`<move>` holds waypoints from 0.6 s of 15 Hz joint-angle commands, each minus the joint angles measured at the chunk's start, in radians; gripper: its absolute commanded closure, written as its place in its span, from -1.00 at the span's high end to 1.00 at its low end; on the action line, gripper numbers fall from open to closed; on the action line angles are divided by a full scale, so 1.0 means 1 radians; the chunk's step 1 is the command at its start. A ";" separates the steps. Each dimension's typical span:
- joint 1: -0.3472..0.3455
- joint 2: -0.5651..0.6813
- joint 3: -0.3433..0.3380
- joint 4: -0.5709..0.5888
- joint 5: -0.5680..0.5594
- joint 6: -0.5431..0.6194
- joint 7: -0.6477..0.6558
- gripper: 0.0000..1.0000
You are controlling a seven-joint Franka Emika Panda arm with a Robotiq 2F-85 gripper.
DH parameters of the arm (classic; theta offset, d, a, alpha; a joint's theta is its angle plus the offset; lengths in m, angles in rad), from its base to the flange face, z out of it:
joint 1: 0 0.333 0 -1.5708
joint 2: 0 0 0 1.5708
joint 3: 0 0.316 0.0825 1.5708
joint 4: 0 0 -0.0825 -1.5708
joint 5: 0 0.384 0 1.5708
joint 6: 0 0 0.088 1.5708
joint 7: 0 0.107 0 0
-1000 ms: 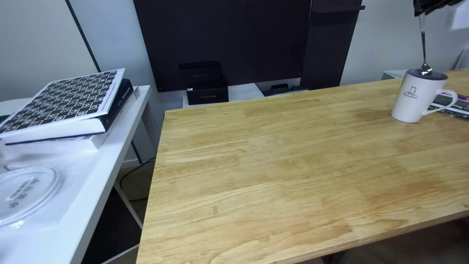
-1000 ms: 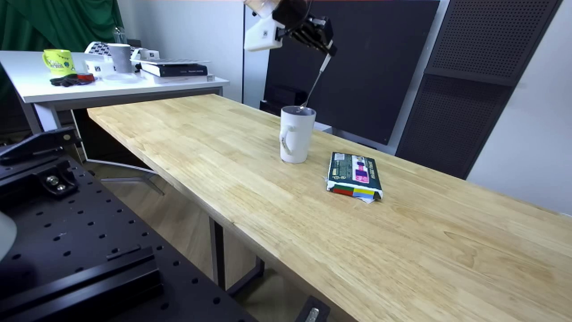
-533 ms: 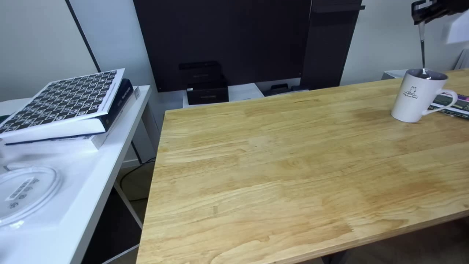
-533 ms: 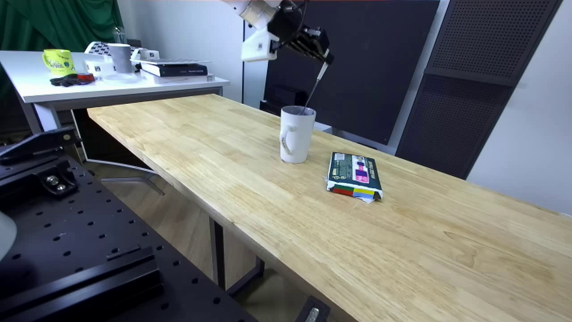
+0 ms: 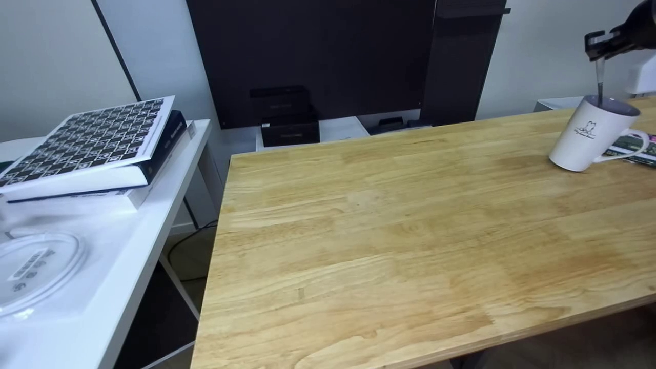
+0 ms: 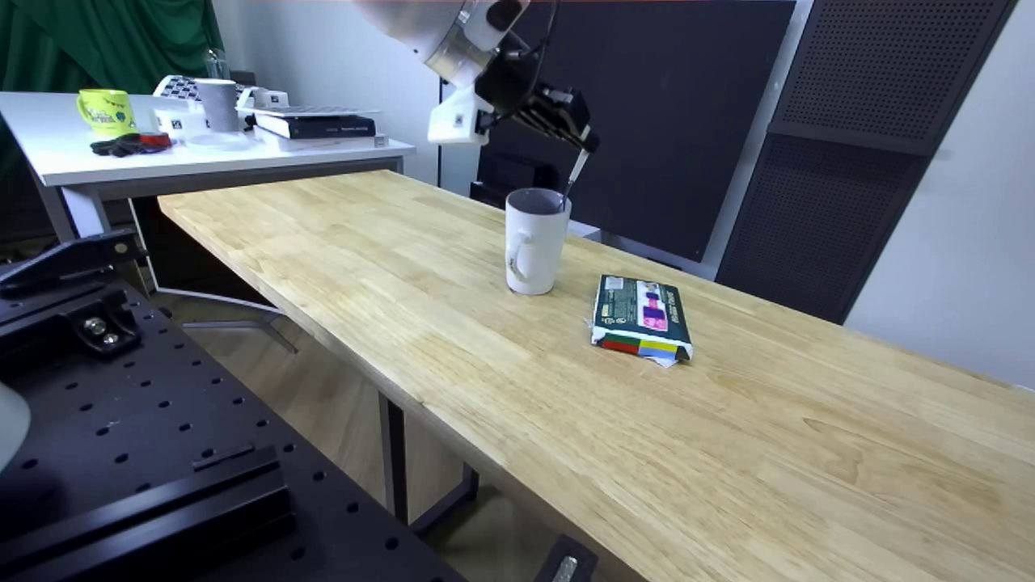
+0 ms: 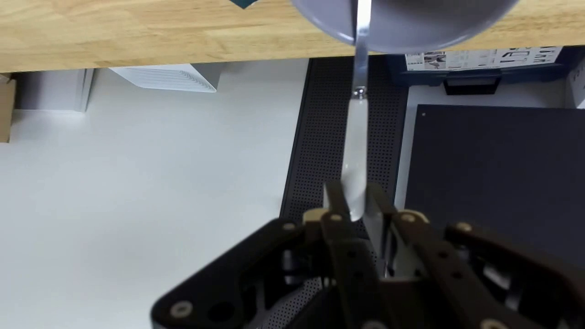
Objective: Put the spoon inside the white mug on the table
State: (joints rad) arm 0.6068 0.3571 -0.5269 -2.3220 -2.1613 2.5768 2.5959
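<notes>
The spoon [image 6: 576, 168] has a pale white upper handle and a silver stem. My gripper [image 6: 586, 141] is shut on the handle's top end, above the mug; both fingers touch the handle in the wrist view [image 7: 357, 196]. The spoon slants down into the white mug [image 6: 535, 250], its stem against the inner rim in the wrist view [image 7: 360, 50]. The spoon's bowl is hidden inside the mug. The mug stands on the wood table [image 6: 388, 275] and leans to the right in an exterior view [image 5: 589, 136], its handle on the right there.
A dark packet with coloured edges [image 6: 643, 319] lies on the table beside the mug. The table's far edge is close behind the mug. A white side table [image 5: 169, 200] holds books [image 5: 97, 143]; a yellow mug [image 6: 107, 113] and a grey cup [image 6: 218, 105] also stand on it.
My gripper has moved down with the spoon, and the spoon's bowl has gone from the rim to inside the mug. The mug has tilted from upright. The packet has not moved.
</notes>
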 commanded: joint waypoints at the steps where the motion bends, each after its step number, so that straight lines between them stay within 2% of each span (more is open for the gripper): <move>1: -0.202 -0.039 0.189 -0.007 0.010 -0.040 -0.052 -0.07; 2: -0.236 -0.039 0.223 0.000 0.016 -0.044 -0.065 0.09; 4: -0.376 -0.042 0.363 0.018 0.033 -0.058 -0.100 0.37; 5: -0.424 -0.042 0.407 0.029 0.046 -0.050 -0.120 0.50; 9: -0.549 -0.049 0.523 0.073 0.136 -0.008 -0.228 0.97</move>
State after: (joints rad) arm 0.1351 0.3256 -0.0727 -2.2806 -2.0812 2.5301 2.4453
